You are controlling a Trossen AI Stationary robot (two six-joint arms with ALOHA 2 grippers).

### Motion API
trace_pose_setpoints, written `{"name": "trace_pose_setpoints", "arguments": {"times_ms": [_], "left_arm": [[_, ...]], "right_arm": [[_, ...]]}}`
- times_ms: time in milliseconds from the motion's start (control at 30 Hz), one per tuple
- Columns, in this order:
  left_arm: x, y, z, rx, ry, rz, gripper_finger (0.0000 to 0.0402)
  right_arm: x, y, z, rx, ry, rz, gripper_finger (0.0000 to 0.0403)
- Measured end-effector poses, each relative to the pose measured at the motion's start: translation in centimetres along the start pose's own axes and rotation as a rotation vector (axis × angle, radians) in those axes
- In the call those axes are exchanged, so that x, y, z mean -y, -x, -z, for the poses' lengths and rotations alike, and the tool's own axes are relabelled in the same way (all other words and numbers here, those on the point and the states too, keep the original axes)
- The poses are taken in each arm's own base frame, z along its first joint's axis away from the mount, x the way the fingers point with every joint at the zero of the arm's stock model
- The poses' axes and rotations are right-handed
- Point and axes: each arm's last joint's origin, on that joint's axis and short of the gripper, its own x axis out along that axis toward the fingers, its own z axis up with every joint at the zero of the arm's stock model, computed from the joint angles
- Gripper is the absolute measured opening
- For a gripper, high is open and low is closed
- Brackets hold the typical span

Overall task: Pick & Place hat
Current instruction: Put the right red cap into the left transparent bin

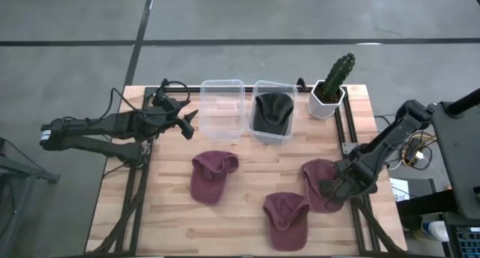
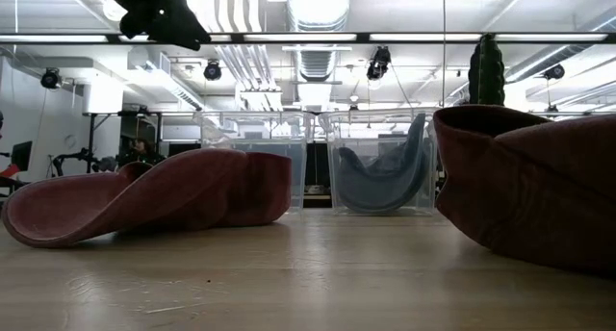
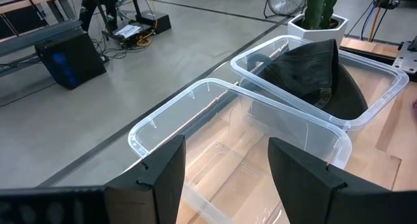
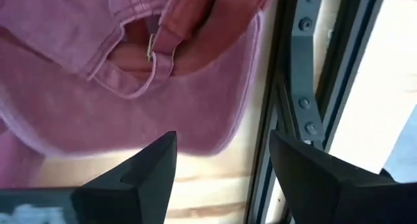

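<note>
One dark cloth hat [image 1: 271,112] lies inside the right clear plastic bin [image 1: 257,133]. Three maroon cloth caps [image 1: 213,175] probably remain on the wooden desk [image 1: 244,205]. The right tool [image 1: 337,186] stands open at four o'clock over one cap; the left tool [image 1: 187,124] waits open.

Maroon cloth caps [image 1: 213,175]: no readable lettering or logo (three lie on the wooden table).
Clear plastic bins [image 1: 223,108]: no label to read.
White hexagonal cactus pot [image 1: 327,101]: plain, no marking.
Room behind: no legible signs.
</note>
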Motion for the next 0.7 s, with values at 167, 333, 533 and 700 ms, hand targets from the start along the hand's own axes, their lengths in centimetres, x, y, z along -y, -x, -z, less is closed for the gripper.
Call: {"name": "trace_pose_setpoints", "arguments": {"times_ms": [167, 333, 533, 700], "left_arm": [[0.0, 0.0, 0.0, 0.0, 0.0, 0.0, 0.021], [0.0, 0.0, 0.0, 0.0, 0.0, 0.0, 0.021], [0.0, 0.0, 0.0, 0.004, 0.003, 0.001, 0.021], [0.0, 0.0, -0.1, 0.009, 0.01, 0.002, 0.021]], "right_arm": [[0.3, -1.3, -0.7, 0.032, -0.012, 0.034, 0.0242], [0.6, -2.4, -1.3, 0.057, -0.02, 0.059, 0.0238], [0.6, -3.8, -1.8, 0.039, -0.016, 0.038, 0.0237], [0.5, -5.1, -2.1, 0.013, -0.007, 0.011, 0.0237]]}}
